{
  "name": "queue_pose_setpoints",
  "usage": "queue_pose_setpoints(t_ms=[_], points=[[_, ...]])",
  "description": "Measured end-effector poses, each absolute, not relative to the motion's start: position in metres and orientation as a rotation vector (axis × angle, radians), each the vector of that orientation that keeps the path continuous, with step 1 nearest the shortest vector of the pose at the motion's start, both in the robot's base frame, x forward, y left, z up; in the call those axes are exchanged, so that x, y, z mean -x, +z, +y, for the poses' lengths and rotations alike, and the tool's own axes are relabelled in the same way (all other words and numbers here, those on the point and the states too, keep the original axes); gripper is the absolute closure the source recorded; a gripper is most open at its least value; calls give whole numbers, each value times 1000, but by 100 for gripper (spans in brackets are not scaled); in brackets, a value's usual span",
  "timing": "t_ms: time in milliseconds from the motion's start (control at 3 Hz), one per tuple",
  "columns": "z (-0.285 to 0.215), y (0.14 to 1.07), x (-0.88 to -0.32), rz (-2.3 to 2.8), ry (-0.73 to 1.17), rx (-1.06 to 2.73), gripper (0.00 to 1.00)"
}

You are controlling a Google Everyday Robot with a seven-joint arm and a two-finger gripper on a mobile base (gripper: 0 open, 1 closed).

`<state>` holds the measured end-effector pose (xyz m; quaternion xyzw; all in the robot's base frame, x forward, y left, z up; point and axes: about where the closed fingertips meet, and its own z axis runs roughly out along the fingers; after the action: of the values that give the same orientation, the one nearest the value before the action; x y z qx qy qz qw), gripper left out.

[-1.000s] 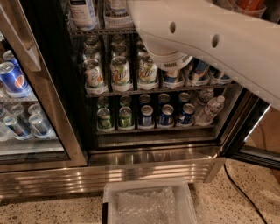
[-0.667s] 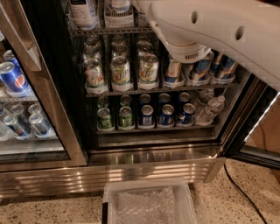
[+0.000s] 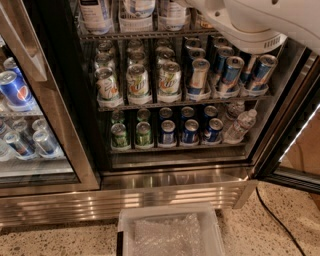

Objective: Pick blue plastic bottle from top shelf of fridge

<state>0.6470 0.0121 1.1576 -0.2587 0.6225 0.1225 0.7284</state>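
Note:
The fridge (image 3: 175, 172) stands open, with black inner walls and a ribbed steel base. The top shelf (image 3: 145, 35) is a dark wire rack at the top edge of the view. Only the lower parts of three large bottles show on it. The left one, the blue plastic bottle (image 3: 94, 11), has a pale label with a dark band and small black print. My white arm (image 3: 260, 22) crosses the upper right corner in front of the shelf's right end. My gripper is out of view beyond the top edge.
Below are two racks of cans (image 3: 170, 80), with small clear water bottles (image 3: 240, 125) at the lower right. The neighbouring cooler with Pepsi cans (image 3: 12, 87) is on the left. The open door's edge (image 3: 295, 140) is on the right. A clear bin (image 3: 170, 232) sits on the floor in front.
My arm has moved up and to the right, uncovering the cans on the right of the middle rack.

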Motion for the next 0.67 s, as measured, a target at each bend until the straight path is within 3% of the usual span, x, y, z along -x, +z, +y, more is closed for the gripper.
queue_pose_setpoints(t_ms=[667], points=[[32, 1120, -603, 1439, 459, 803, 100]])
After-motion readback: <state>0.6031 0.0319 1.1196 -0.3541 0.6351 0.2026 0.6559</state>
